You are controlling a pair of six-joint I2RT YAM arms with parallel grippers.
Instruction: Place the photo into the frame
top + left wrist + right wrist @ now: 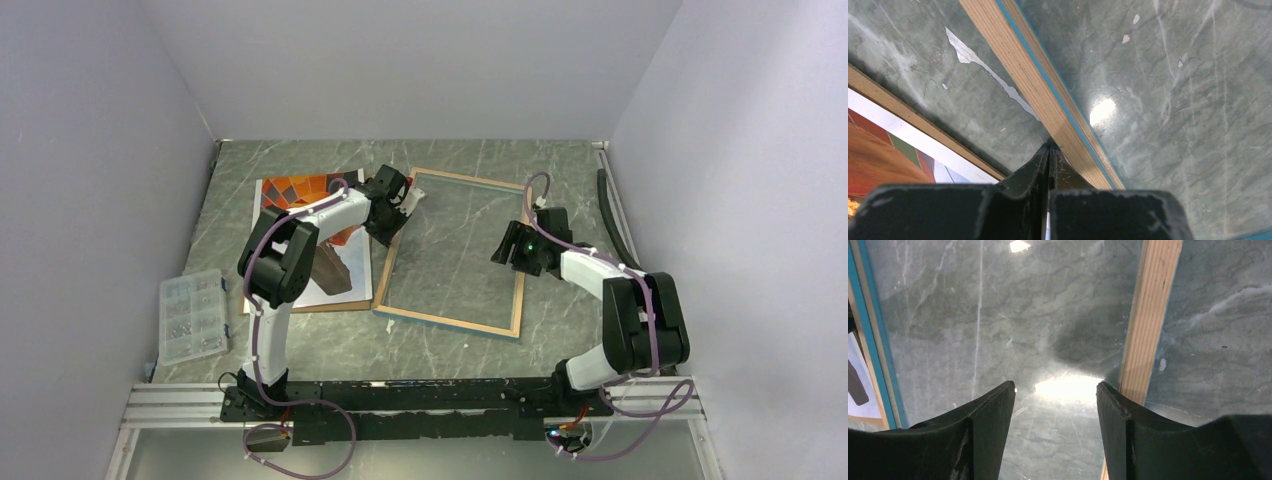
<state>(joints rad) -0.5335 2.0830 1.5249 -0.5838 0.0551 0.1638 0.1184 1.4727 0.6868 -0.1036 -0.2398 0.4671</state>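
The frame (pixel 1028 75) is seemingly being nudged at its rail by the left gripper (pixel 1049 149), jaws pressed together, its glass lying under the spread jaws of the right gripper (pixel 1055 390), the photo (pixel 878 160) lying left of both; light, level pushing is being called for.

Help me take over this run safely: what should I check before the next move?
1. Frame lying flat, wood back up, nothing in it: ok.
2. Photo inside the frame: not ok; it lies to the left, on the brown backing panel.
3. Left gripper ready to grasp: not ok; its fingers are shut on nothing, tips at the frame's wood edge.
4. Right gripper open: ok; it hangs over the frame, near its right edge.
5. Left fingertips touching the frame: cannot tell.
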